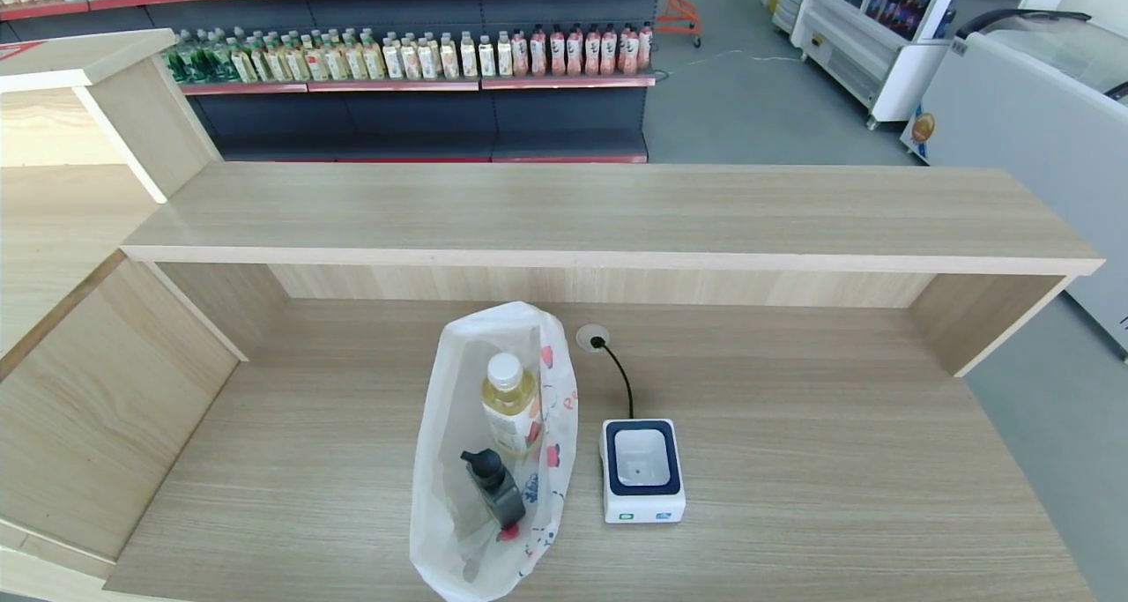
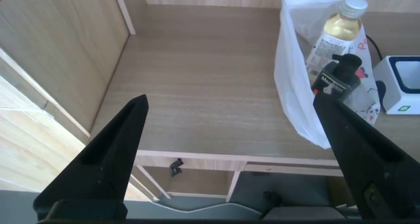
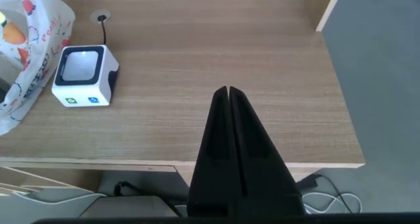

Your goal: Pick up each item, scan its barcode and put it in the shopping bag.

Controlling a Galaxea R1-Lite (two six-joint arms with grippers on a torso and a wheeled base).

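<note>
Over the left edge of the counter (image 1: pixel 837 479) my left gripper (image 2: pixel 231 100) hangs spread wide, empty. Mid-counter, the shopping bag (image 1: pixel 441 496) holds a tea bottle (image 1: pixel 511 404) and a dark pump bottle (image 1: pixel 495 489). The scanner (image 1: pixel 642 470) sits just right of it. My right gripper (image 3: pixel 228 91) is pinched closed, empty.

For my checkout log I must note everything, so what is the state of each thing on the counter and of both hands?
shopping bag: open at the top, two bottles inside
tea bottle: upright in the bag, cap on
pump bottle: inside the bag
scanner: cable attached, window uncovered
left hand: open, empty
right hand: shut, empty
</note>
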